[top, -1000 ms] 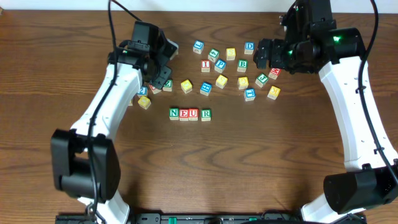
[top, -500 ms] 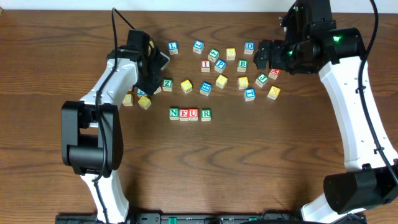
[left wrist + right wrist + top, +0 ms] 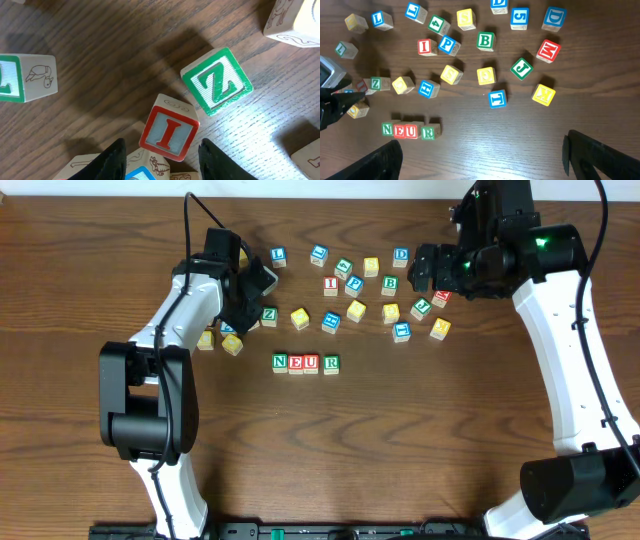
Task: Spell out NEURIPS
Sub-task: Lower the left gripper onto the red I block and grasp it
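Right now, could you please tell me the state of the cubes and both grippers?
N-E-U-R row: lined up, letters up.
Left gripper: fingers either side of a red I cube; grip unclear.
Right gripper: wide open, empty.
Green Z cube: loose, letter up.
Blue P cube: loose, not yet in the row.

Over the last second the left arm [image 3: 185,305] has swung round. Its big black joint block [image 3: 145,400], which sat low and squat in the overhead view, now stands as a tall column farther up the tabletop [image 3: 400,440]. The wrist has drawn back leftwards, which uncovers the blue-lettered L wooden cube [image 3: 278,255] that the jaws had hidden. It also uncovers a yellow-faced wooden cube [image 3: 205,338] beside the forearm and leaves the green Z wooden cube [image 3: 268,314] in plain sight. Nearly all of the swing came in the first half of that second.
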